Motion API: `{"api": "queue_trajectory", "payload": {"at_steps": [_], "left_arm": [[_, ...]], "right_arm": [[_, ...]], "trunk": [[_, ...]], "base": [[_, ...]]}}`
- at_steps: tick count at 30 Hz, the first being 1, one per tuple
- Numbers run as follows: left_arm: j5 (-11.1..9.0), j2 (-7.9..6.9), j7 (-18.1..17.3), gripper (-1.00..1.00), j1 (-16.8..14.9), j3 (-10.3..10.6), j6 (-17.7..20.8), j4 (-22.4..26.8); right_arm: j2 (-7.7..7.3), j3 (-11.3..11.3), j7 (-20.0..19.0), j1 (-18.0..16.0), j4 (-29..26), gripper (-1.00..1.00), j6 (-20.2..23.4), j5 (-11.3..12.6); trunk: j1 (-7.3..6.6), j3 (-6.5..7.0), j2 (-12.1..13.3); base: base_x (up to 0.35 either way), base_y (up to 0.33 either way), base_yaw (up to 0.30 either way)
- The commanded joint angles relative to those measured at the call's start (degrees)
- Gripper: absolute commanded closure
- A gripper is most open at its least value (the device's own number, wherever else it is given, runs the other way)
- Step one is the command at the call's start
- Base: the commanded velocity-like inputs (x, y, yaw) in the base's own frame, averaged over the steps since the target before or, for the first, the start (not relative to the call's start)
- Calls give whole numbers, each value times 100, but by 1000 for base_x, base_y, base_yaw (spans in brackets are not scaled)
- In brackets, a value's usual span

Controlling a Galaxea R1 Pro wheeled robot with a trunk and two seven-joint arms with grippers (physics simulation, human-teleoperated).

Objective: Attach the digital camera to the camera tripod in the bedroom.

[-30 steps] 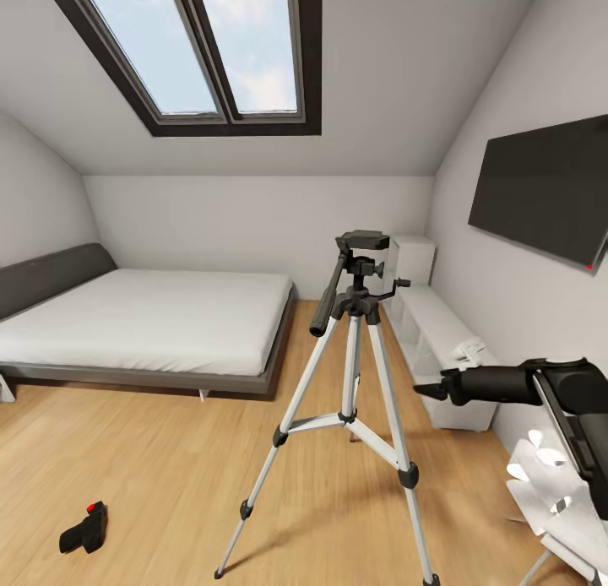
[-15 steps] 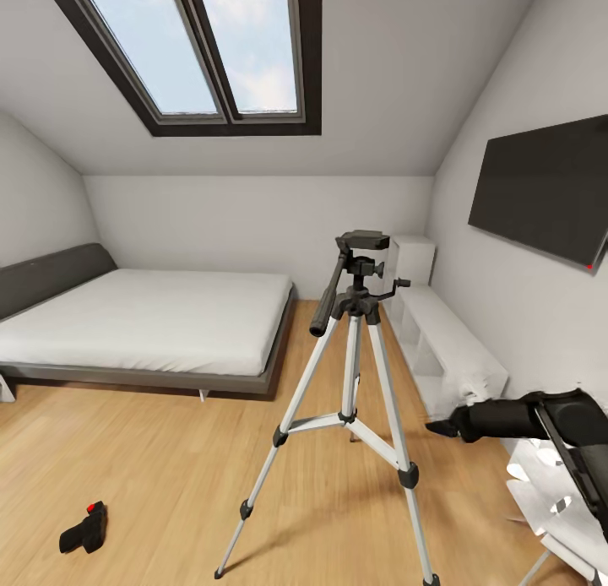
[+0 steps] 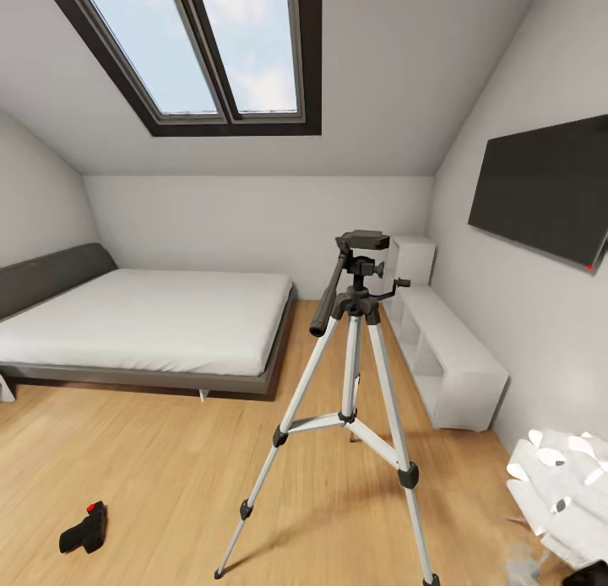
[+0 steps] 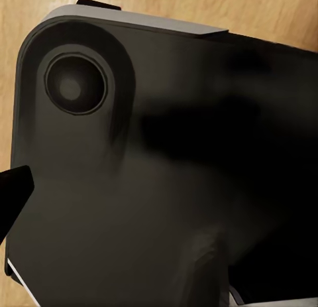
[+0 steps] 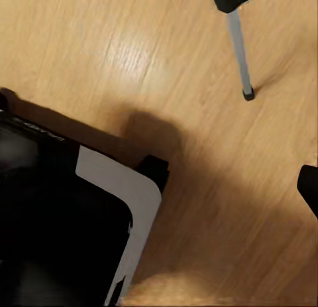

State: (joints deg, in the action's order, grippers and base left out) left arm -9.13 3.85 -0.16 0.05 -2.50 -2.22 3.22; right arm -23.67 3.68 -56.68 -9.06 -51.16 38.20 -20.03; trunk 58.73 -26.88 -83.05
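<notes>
Camera tripod (image 3: 353, 375) standing mid-floor in bedroom, near bed (image 3: 143, 320). Digital camera (image 3: 84, 529) lying on wood floor (image 3: 152, 485), well apart to tripod's left. Grippers' state: can't tell, either arm.

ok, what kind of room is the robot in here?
Most likely an attic bedroom: a grey-framed white bed stands along the left wall, a skylight sits in the sloped ceiling, and a wall TV hangs on the right. The camera tripod stands on the light wood floor.
</notes>
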Motion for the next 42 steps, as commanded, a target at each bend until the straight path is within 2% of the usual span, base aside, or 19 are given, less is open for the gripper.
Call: {"api": "queue_trajectory", "payload": {"at_steps": [1,2,3,7,11,12,19,24,33,37,42], "left_arm": [[-27,2,-2,-100,1,-21,-10,3],[-27,5,-2,-100,1,-22,-10,3],[-27,4,-2,-100,2,-22,-9,3],[-27,3,-2,-100,2,-22,-9,3],[-27,5,-2,-100,2,-23,-10,3],[-27,4,-2,-100,0,-23,-9,3],[-27,2,-2,-100,1,-23,-7,3],[-27,2,-2,-100,2,-23,-7,3],[-40,1,-2,-100,0,-23,-10,2],[-127,1,-2,-100,1,-23,-10,-2],[-334,-2,-2,-100,1,-12,-11,-5]], "right_arm": [[12,21,79,21,414,-100,-230,-38],[42,42,809,82,1943,-100,-1379,-34],[52,49,1252,97,2621,-100,-1981,-32],[104,53,2153,113,3739,-100,-3096,-24],[257,48,2993,121,4669,-100,-4089,-14],[282,47,3095,121,4787,-100,-4213,-12],[372,58,3441,124,5162,-100,-4604,63],[398,55,3528,124,5238,-100,-4681,224],[406,49,3576,124,5260,-100,-4707,288],[407,48,3585,124,5265,-100,-4716,294],[407,49,3591,124,5284,-100,-4730,297]], "trunk": [[0,-5,-3],[0,-5,-3],[0,-5,-3],[0,-5,-3],[0,-5,-3],[0,-5,-3],[0,-5,-3],[0,-5,-3],[0,-5,-3],[0,-5,-3],[0,-5,-3]], "base": [[0,0,0],[0,0,0],[0,0,0],[0,0,0],[0,0,0],[0,0,0],[0,0,0],[0,0,0],[0,0,0],[0,0,0],[0,0,0]]}}
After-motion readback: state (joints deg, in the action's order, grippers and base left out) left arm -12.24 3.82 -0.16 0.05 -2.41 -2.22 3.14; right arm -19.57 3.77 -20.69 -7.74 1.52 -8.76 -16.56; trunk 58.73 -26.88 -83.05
